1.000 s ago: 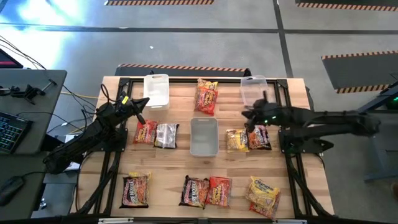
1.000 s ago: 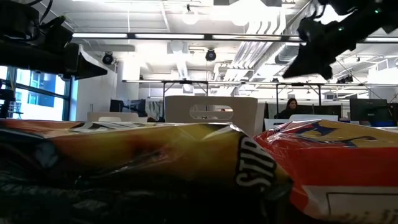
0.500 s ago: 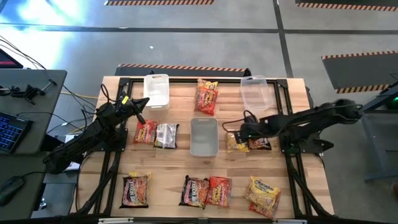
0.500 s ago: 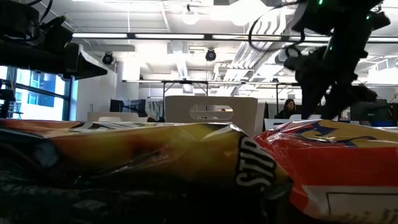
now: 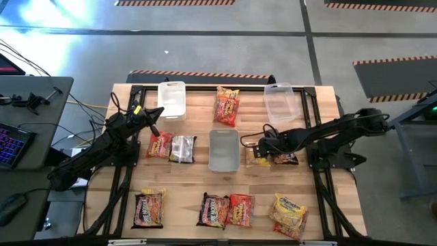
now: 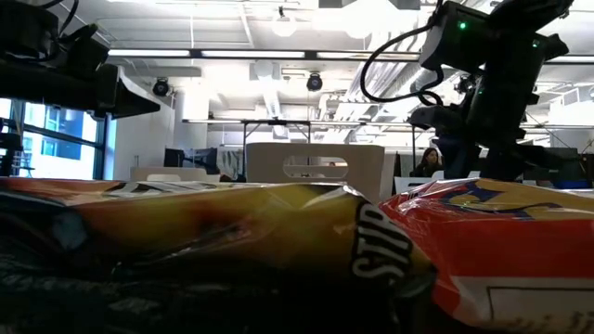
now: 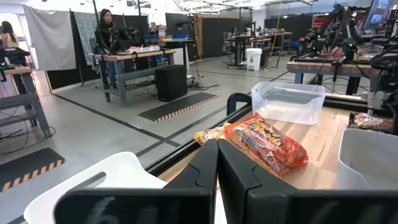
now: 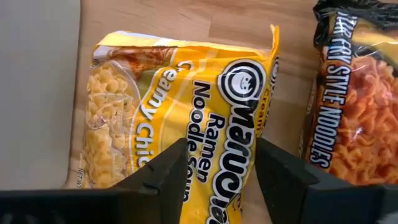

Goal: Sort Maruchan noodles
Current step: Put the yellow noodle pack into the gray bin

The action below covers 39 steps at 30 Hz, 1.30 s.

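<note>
Right gripper: you have it low over the yellow packet beside the middle bin, fingers spread to either side of the label — nothing gripped yet.
Left gripper: raised near the white bin at the table's far left, fingers pressed together, empty.
Neighbours: a dark packet lies just beside the yellow one; a red-orange packet rests between the white bin and a clear bin.
Surface: pale wooden table — more packets along its near edge.
Room: open workshop, a person standing at a far bench.
</note>
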Available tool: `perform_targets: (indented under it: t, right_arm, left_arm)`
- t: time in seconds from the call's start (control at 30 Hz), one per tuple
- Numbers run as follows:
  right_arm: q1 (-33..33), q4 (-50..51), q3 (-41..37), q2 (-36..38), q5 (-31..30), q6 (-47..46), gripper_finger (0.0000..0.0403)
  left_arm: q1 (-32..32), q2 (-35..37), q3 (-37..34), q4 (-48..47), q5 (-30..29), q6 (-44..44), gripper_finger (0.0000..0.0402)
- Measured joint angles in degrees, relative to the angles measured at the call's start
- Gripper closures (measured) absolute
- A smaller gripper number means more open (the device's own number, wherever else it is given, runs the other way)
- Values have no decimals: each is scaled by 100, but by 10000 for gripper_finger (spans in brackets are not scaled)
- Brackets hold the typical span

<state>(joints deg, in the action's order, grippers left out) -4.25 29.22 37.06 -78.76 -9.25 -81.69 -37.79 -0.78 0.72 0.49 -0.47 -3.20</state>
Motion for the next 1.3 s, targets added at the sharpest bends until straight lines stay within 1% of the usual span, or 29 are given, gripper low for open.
perform_targets:
  t: [0.13,0.3,0.4,0.47,0.57,0.7,0.77,0.87,0.93,1.03,1.17,1.23,1.3]
  right_arm:
    - [0,-29,-33,4,-54,-31,293]
    - [14,-30,36,11,122,275,353]
    - [11,159,205,4,199,463,380]
    - [11,348,397,4,227,577,391]
    - [11,902,743,6,159,830,401]
    - [11,1379,1160,11,-125,1133,403]
    - [18,1432,1226,11,-129,1083,402]
    - [46,1381,1187,8,120,732,382]
    - [86,1331,1083,-2,262,677,353]
    - [196,1137,935,-58,352,662,290]
    - [377,891,708,-87,379,712,193]
    - [477,527,482,-85,555,712,151]
    - [551,25,193,-85,766,711,122]
  left_arm:
    - [0,0,1,0,0,0,401]
    - [-1,0,1,0,0,-2,401]
    - [0,0,0,0,0,0,401]
    - [-1,0,1,0,-1,0,401]
    - [-1,0,1,0,0,-2,401]
    - [-1,0,0,-2,-1,0,401]
    - [0,0,1,0,-1,-1,401]
    - [-1,0,1,-2,-2,0,401]
    - [-1,0,1,0,0,0,401]
    - [-1,0,-1,-1,0,-1,401]
    - [0,0,1,-1,-2,0,401]
    - [0,0,1,0,-3,-2,401]
    - [-1,0,1,0,-7,0,401]
